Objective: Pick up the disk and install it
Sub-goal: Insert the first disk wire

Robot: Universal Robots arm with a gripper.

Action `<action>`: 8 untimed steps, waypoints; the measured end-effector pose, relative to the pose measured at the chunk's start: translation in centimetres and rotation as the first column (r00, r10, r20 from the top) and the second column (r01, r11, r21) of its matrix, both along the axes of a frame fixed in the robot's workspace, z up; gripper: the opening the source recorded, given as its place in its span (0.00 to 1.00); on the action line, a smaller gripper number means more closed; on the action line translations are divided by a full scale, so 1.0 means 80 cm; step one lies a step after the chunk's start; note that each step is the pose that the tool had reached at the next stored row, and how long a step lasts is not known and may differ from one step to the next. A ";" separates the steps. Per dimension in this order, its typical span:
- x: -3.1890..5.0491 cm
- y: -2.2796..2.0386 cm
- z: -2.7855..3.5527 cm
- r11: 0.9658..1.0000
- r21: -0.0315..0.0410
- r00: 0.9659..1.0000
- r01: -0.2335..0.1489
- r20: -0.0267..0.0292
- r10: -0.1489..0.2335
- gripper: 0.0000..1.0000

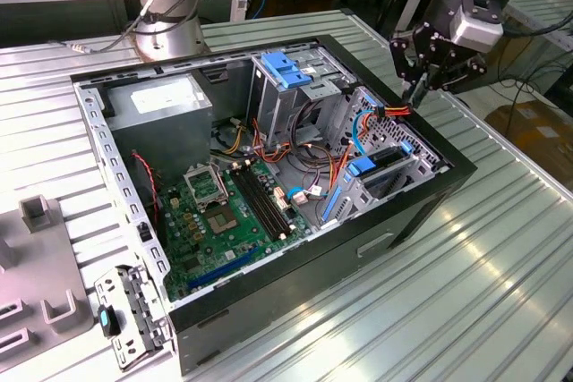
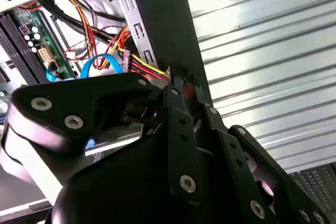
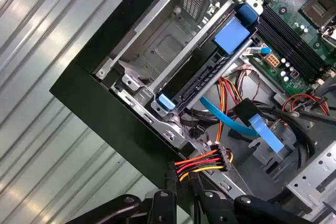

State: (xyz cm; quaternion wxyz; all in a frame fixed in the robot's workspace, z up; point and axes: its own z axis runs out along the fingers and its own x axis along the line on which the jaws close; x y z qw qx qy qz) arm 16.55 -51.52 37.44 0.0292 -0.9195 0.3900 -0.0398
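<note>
Pincer [image 3: 182, 181]: narrow, clamped on the power cable [image 3: 202, 162] wires at the computer case [image 3: 105, 109] edge.
Disk [image 3: 202, 82]: seated in drive cage [image 3: 157, 43], near pincer, not touching.

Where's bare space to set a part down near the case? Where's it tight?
Free: the ribbed table on the exterior view's right of the case. Crowded: the drive cage near the gripper, thick with cables; grey fixtures on the left.

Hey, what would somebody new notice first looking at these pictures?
An opened computer case lies on the ribbed metal table, its green motherboard bare. The black end effector hangs over the case's edge on the exterior view's right, by red-and-yellow power wires, near the blue-railed disk.
</note>
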 end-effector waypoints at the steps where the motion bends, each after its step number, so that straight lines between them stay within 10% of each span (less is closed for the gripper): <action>1: 0.000 0.0000 -0.0008 1.000 -0.001 1.000 -0.025 0.000 0.025 0.24; 8: 0.000 -0.0021 -0.0029 0.995 -0.010 0.995 -0.099 0.014 0.100 0.24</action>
